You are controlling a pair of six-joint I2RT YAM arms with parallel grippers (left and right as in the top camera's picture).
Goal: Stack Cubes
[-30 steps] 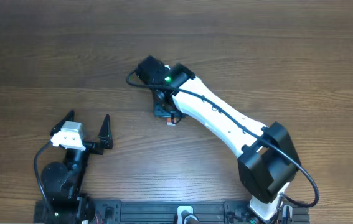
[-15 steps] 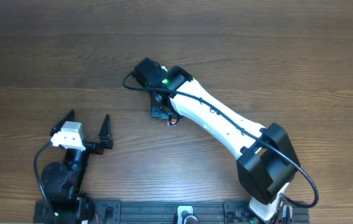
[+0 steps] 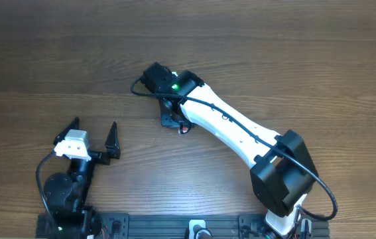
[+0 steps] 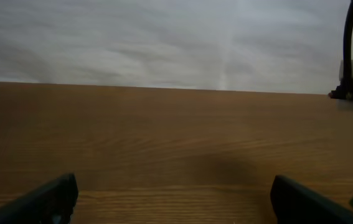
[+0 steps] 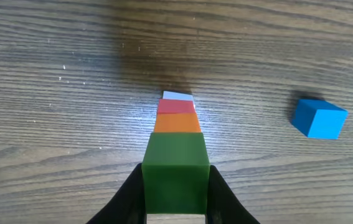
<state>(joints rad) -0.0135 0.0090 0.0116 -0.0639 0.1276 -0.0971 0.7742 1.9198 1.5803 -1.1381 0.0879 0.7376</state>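
The right arm stretches from its base at the near right, slanting far and left to the middle of the counter (image 3: pixel 307 60), wrist bent downward. Its tool (image 5: pixel 176 186) grips the green cube (image 5: pixel 176 165) by two opposite sides, fingers closed against it. The green cube sits atop an orange cube (image 5: pixel 177 123), a red cube (image 5: pixel 176 106) and a white cube (image 5: pixel 177 96), a column with its long axis upright. A blue cube (image 5: pixel 319 118) lies well apart on the counter, turned askew. The left arm is folded at the near left, its tool (image 3: pixel 95 126) spread wide and empty.
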